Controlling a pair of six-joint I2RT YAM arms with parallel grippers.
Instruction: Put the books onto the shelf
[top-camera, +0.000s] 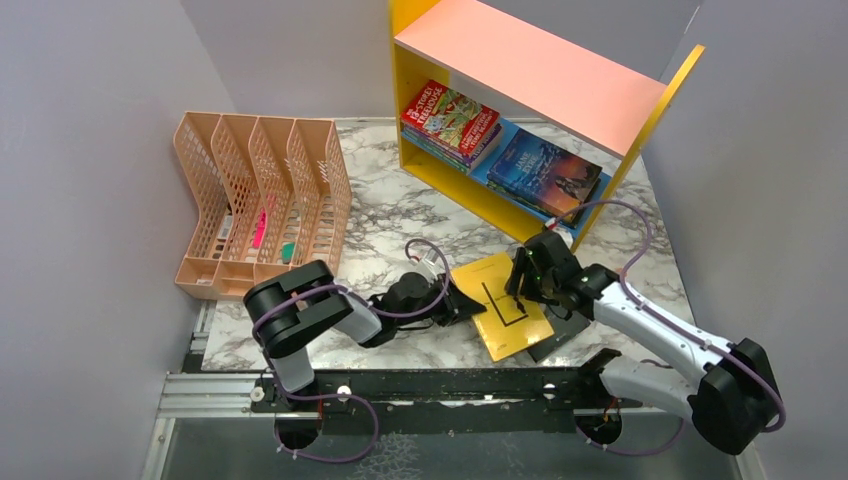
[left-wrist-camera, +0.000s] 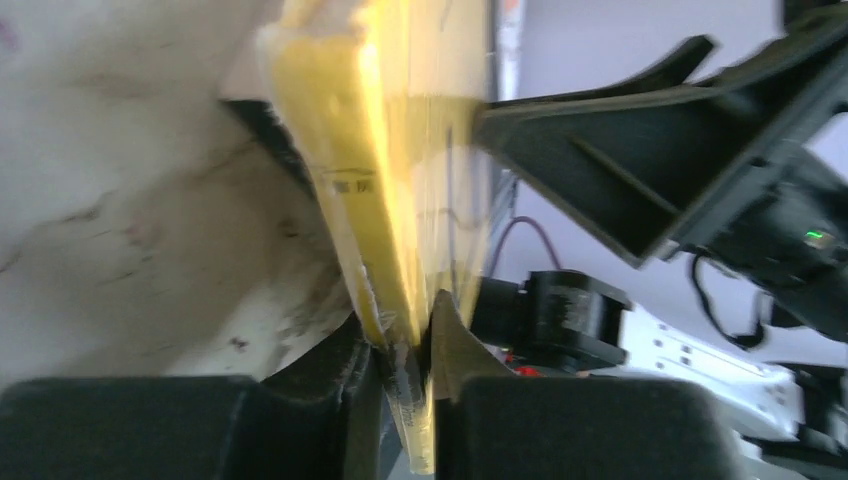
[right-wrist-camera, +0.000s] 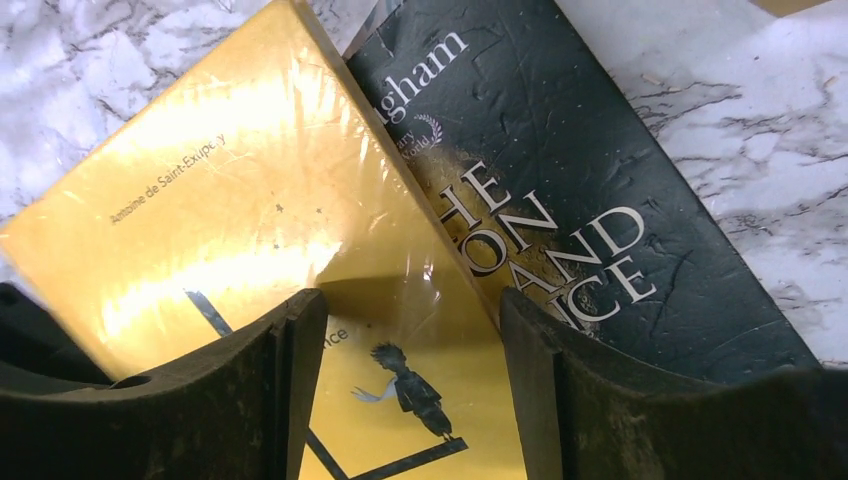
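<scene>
yellow paperback (top-camera: 505, 320) in glossy wrap, thin, light, probably slippery, lies on the table (top-camera: 400, 210) across a black book (right-wrist-camera: 600, 200); left gripper (top-camera: 464, 301) pinches its edge, right gripper (top-camera: 518, 290) hovers with jaws spread; best held near the spine.

A peach mesh file rack (top-camera: 262, 200) stood at the left of the frame on a white marble-patterned table (top-camera: 400, 215). A pink item (top-camera: 260, 228) and a small green one (top-camera: 288, 250) sat in its slots. Grey walls (top-camera: 90, 150) enclosed the scene, and a metal rail (top-camera: 210, 392) ran along the bottom.
</scene>
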